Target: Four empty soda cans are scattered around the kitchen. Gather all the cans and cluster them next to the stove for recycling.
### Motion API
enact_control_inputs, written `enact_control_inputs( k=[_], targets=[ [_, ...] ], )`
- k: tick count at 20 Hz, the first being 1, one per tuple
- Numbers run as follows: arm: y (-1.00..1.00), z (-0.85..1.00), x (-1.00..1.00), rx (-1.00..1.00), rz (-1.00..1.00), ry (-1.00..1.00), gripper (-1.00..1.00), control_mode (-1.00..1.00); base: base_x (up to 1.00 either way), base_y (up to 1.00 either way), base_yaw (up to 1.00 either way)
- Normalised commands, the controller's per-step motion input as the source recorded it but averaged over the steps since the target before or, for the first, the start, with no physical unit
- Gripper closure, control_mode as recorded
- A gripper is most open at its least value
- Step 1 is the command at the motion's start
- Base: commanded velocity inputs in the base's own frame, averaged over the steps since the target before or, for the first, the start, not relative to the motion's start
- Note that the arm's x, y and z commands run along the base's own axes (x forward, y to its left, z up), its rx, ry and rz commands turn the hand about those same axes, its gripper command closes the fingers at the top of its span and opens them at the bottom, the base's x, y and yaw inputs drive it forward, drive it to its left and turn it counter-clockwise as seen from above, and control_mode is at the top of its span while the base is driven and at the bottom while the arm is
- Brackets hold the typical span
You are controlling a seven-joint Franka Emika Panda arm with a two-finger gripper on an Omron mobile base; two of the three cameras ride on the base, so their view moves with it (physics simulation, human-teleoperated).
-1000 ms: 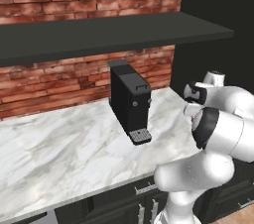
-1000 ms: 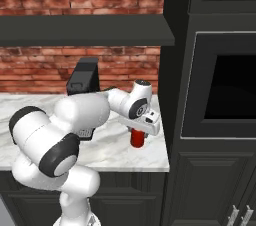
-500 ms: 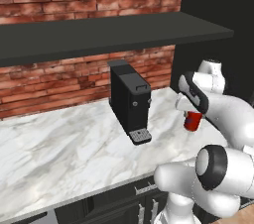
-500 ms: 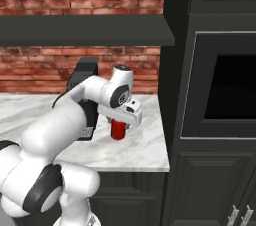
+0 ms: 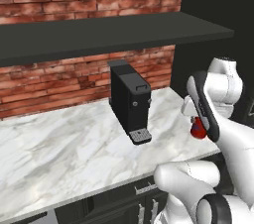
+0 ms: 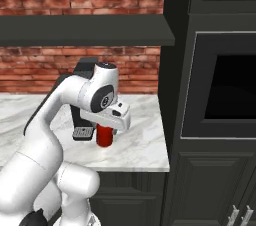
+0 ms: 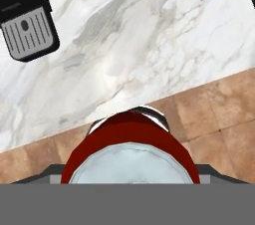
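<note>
While clamped in the pincer (image 6: pixel 106 129), red soda can (image 6: pixel 104 135) hangs above the marble table (image 6: pixel 140 145) beside coffee machine (image 5: pixel 130 100); hand view adds tan floor (image 7: pixel 219 114) beyond table edge.

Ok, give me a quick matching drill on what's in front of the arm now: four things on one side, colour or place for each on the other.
Things:
1. soda can
2. coffee machine
3. counter
4. shelf

Descriptions:
A. white marble
B. black, standing against the brick wall
C. red, in the hand
D. dark, mounted above the counter

Pairs: 1-C, 2-B, 3-A, 4-D
</note>
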Motion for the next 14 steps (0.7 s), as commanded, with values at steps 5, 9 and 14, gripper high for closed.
enact_control_inputs(
  k=[5, 9, 14],
  targets=[
    [0.23, 0.27, -0.95, 0.00, 0.02, -0.04, 1.00, -1.00, 0.00, 0.00, 0.00],
    [0.37, 0.30, -0.81, 0.00, 0.03, -0.02, 1.00, -1.00, 0.00, 0.00, 0.00],
    [0.39, 0.16, -0.62, 0.00, 0.02, 0.00, 1.00, -1.00, 0.00, 0.00, 0.00]
  ],
)
